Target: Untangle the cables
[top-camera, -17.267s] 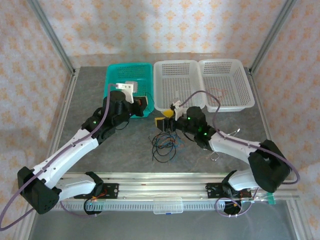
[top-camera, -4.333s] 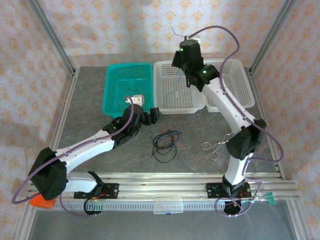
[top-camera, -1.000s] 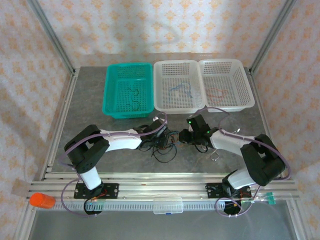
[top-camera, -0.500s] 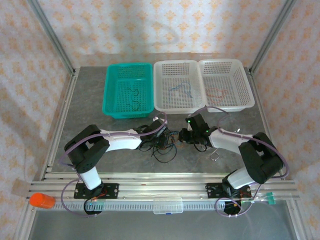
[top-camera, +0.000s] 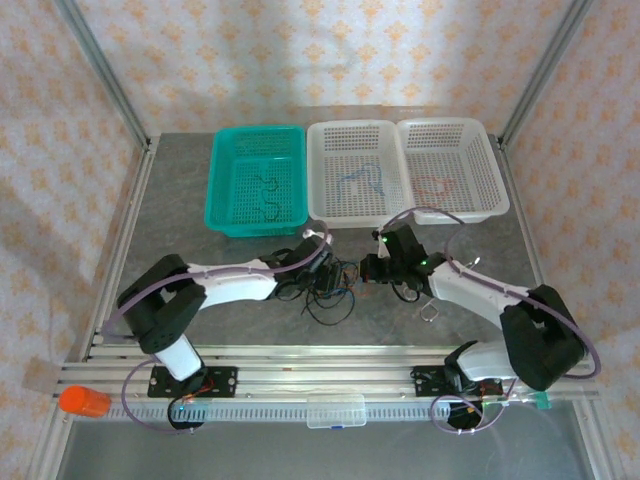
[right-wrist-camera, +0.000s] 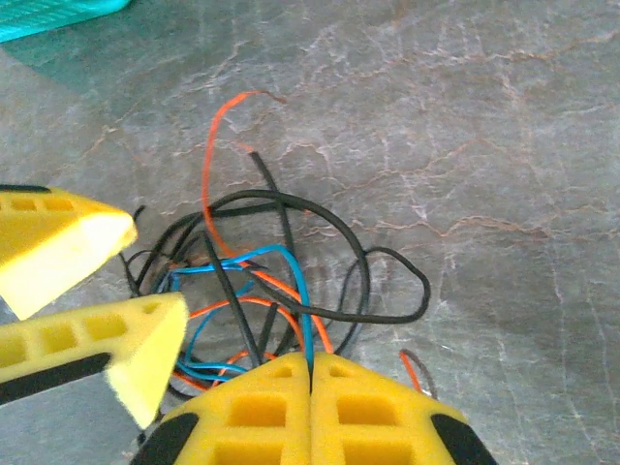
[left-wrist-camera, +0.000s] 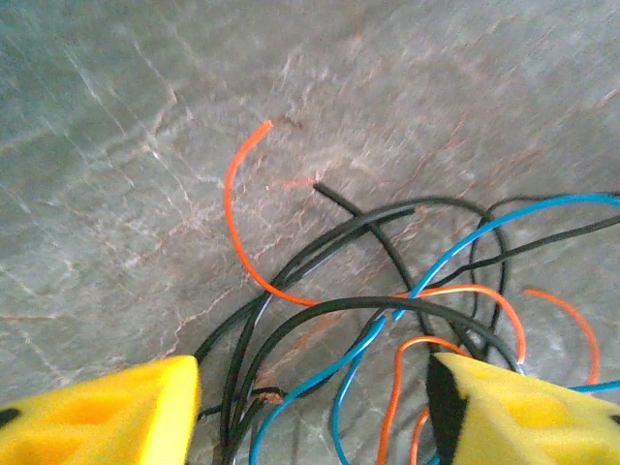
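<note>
Tangled cables: thin black, blue and red-orange wires in small overlapping loops, flat on the grey table between the two grippers, just in front of the baskets. One orange end arcing free of the heap, black loops crossing the blue. Right gripper: yellow pads pressed together on a blue strand at the knot's edge, apparently to draw that one wire out. Left gripper: jaws apart, straddling black and blue loops, probably placed to pin the rest as an anchor. Farther back: teal basket with a black wire, one white basket with a blue wire, another white basket with a red one, seemingly sorted by colour. Silver scissors-like tool beside the right arm, apart from the knot.
</note>
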### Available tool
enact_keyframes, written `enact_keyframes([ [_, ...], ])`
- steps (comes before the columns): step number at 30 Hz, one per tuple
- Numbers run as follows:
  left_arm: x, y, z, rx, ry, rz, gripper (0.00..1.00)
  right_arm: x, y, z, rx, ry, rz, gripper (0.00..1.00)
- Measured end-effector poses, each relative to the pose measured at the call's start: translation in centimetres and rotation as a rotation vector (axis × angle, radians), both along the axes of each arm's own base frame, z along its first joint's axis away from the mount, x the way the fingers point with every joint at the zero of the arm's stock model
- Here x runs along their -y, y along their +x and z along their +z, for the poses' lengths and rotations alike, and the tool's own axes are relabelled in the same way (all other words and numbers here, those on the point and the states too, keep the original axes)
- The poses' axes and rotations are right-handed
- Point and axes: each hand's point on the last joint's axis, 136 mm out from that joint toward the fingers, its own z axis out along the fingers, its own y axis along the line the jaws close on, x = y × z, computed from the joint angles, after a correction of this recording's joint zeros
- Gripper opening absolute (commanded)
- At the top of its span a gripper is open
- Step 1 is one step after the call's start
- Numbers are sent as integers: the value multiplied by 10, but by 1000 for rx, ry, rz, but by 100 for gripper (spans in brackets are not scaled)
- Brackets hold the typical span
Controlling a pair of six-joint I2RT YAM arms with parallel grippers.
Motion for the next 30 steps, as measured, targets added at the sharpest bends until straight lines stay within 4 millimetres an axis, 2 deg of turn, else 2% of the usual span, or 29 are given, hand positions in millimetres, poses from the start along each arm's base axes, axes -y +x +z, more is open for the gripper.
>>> enact_keyframes([
  [4, 0, 1, 21, 60, -64, 4, 81, -4, -4, 6, 5, 20, 38, 0],
  [8, 5, 2, 23, 76, -91, -6, 84, -9, -8, 16, 18, 52, 72, 0],
  [13, 13, 4, 15, 66, -105, -22, 84, -12, -12, 26, 40, 81, 103, 0],
  [23, 25, 13, -1, 44, -93, -32, 84, -14, -19, 34, 39, 103, 132, 0],
  [27, 26, 22, -9, 46, -62, -3, 84, -18, -21, 46, 50, 119, 163, 0],
  [30, 24, 27, -16, 42, -41, 26, 84, -20, -24, 64, 77, 131, 199, 0],
])
